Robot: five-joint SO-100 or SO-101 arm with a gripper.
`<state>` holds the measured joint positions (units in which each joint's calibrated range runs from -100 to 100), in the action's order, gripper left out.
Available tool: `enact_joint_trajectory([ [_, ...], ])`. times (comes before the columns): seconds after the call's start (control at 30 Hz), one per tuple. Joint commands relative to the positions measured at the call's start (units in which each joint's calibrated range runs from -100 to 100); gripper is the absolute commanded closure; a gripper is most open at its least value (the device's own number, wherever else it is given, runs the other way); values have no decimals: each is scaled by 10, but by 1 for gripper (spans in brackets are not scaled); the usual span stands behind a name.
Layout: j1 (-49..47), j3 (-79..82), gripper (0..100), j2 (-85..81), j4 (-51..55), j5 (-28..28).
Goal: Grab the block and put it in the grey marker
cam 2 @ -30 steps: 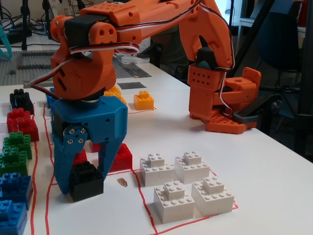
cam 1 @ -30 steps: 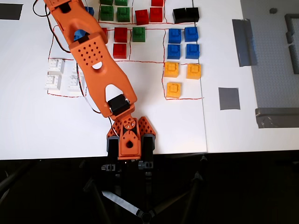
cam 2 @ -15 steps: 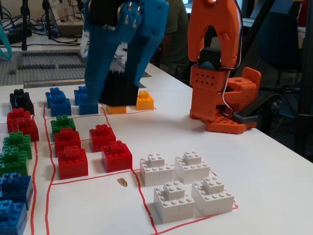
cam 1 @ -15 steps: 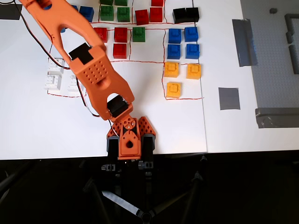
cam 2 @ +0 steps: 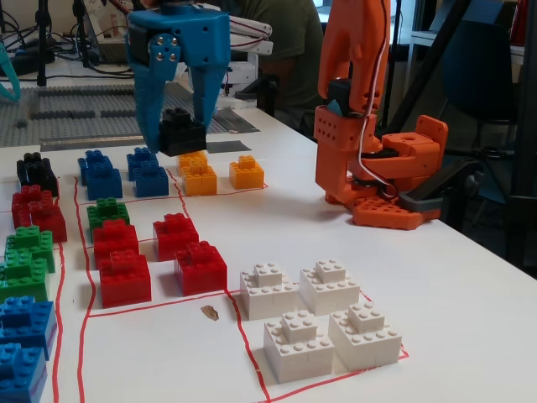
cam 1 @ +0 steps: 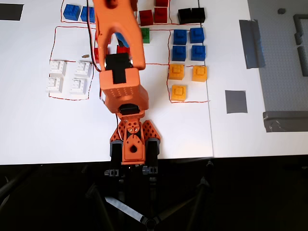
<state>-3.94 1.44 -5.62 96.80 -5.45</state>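
White and matte, the surface (cam 1: 29,125) carries thin red outlines that fence off groups of studded bricks. Going left to right in the overhead view, the first red outline holds four white bricks (cam 1: 67,77) in a two-by-two cluster. Next comes the orange arm (cam 1: 120,72), reaching up from its base at the lower edge and covering part of the red and green bricks beneath it. Beyond it, four blue bricks (cam 1: 187,43) sit in a square, with three yellow bricks (cam 1: 185,79) just below them inside a separate outlined area, and a pair of adjoining black bricks (cam 1: 191,15) lies near the top edge. Further right, past the edge of the white sheet, the grey marker (cam 1: 236,101) lies flat as a small dark-grey square with nothing on it, with a long grey tape strip (cam 1: 250,43) above it.

In the fixed view, the blue pincer (cam 2: 181,138) hangs in the air above the blue and yellow bricks, its two fingers closed against the sides of the block (cam 2: 182,134). That block is small, black and square, with raised studs on top, and it sits clear of the surface, lifted between the fingertips. It is well apart from the grey marker. Red bricks (cam 2: 159,252) and green bricks (cam 2: 29,256) lie in their outlines in the foreground.
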Motion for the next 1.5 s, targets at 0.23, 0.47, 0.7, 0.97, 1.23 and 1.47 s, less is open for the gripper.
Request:
enact_joint_trajectory([
  [0.23, 286, 23, 100, -85, -8, -94],
  [0.47, 453, 23, 100, -42, -52, -156],
  [0.7, 583, 17, 100, 7, -112, -224],
  [0.97, 711, 5, 100, 72, -218, -311],
  [1.23, 785, -28, 100, 134, -282, -358],
  [1.47, 805, -59, 100, 197, -309, -366],
])
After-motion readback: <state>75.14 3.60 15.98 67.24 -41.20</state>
